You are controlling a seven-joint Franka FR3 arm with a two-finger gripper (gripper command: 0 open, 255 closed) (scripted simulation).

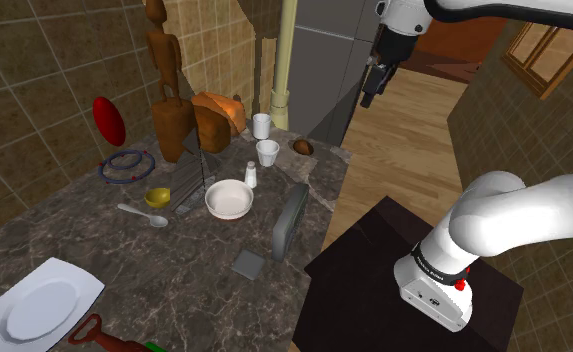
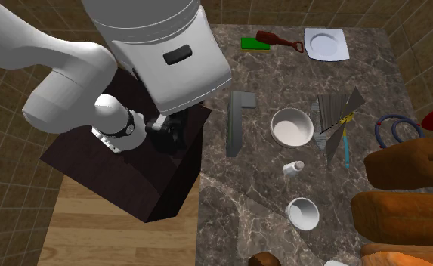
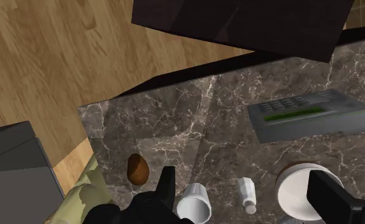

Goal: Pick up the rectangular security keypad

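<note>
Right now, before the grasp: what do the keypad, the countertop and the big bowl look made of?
Keypad: grey-green, matte, flat shading with no grain; probably plastic. Countertop: dark brown with pale veins, looks like polished marble-type stone. Bowl: plain white, smooth, faint sheen; ceramic or plastic, cannot tell.

Dark marbled surface (image 1: 174, 270), busy here; grey keypad (image 1: 291, 222) along its edge at the shoulder view's right; white bowl (image 1: 229, 198) near it; small white bottle (image 1: 250, 175), white cup (image 1: 267, 152) and brown egg-shaped lump (image 1: 302, 147) further back; square white plate (image 1: 42, 300) at the near corner.
</note>
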